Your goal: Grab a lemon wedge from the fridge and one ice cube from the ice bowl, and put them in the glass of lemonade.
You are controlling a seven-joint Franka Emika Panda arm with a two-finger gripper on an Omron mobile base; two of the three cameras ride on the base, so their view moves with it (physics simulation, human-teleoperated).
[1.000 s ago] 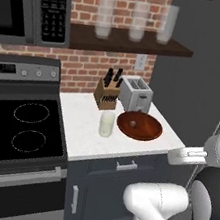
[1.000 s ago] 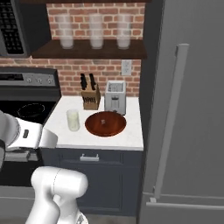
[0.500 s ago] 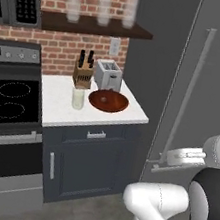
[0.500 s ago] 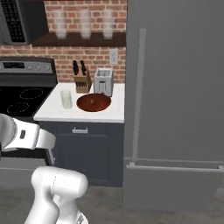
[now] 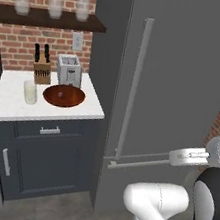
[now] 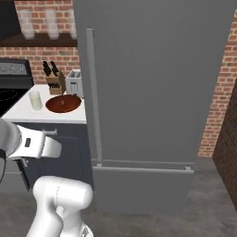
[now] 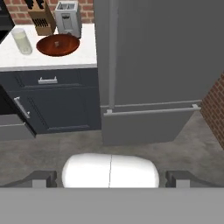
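left base view: fridge [image 5: 187,84] stands shut, tall matte grey, long vertical bar handle [image 5: 134,85] near its left edge, a horizontal handle on the drawer below. white bench [image 5: 11,103] sits just left of it, over dark blue cabinets. on the bench: ice bowl [image 5: 63,95], reddish-brown and shallow, near the front right; glass of lemonade [image 5: 30,92] just left of the bowl, upright, apart from it. behind the bowl a toaster [image 5: 69,70], and left of that a knife block [image 5: 42,69], both against the brick wall. shelf above carries three frosted glasses [image 5: 54,0].

hand view: pincer [image 7: 110,178] spread wide, both dark tips far apart at the bottom edge, nothing between them (grey floor ahead). it hangs well back from the fridge door, pointing toward the drawer. ice bowl [image 7: 57,45] shows one small pale lump near its middle; too small to tell what it is.

right base view: fridge [image 6: 152,92] door closed, bowl [image 6: 63,103] and glass [image 6: 35,100] on the bench to its left. lemon wedge cannot be placed; the door hides the interior.
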